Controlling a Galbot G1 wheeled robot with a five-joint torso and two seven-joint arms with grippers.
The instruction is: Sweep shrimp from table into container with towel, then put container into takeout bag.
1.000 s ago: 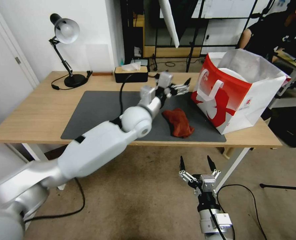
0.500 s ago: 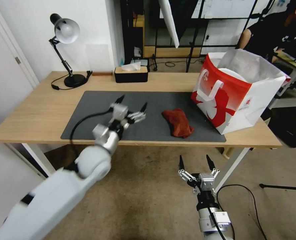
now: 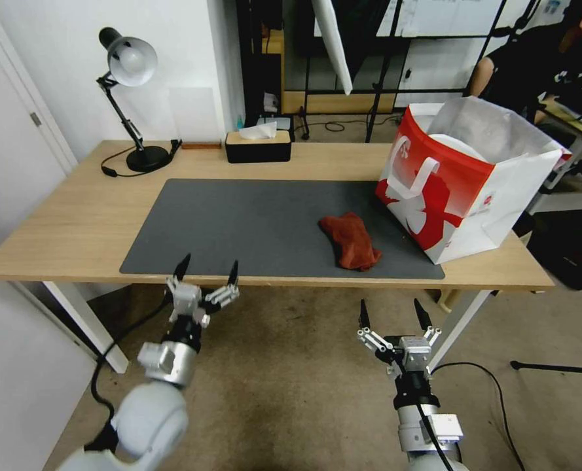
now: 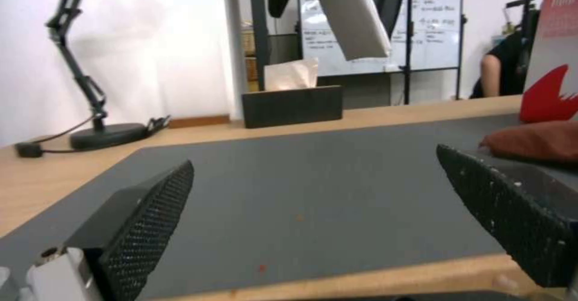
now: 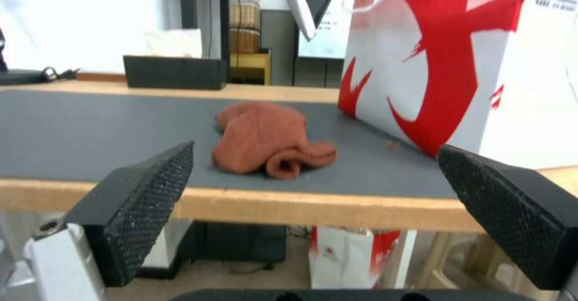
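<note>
The takeout bag [image 3: 464,183] stands open at the right end of the table [image 3: 74,222]. Inside its top shows the white rim of the round container [image 3: 457,144]. The rust-red towel [image 3: 351,241] lies crumpled on the dark mat just left of the bag. The shrimp are out of view. My left gripper [image 3: 207,267] hangs open in front of the table's near edge, empty. My right gripper [image 3: 393,313] is also open and empty, lower down, facing the towel [image 5: 265,138] and the bag [image 5: 458,57]. The left wrist view has the towel [image 4: 536,139] beyond one finger [image 4: 512,215].
A desk lamp [image 3: 130,98] and a black tissue box [image 3: 258,145] stand at the table's back. White table legs [image 3: 84,320] and cables run over the floor below. A person sits behind the bag at the far right.
My left arm pulled back from beside the bag, across the mat, down to the table's front edge. Its gripper stayed open. The right gripper barely shifted.
</note>
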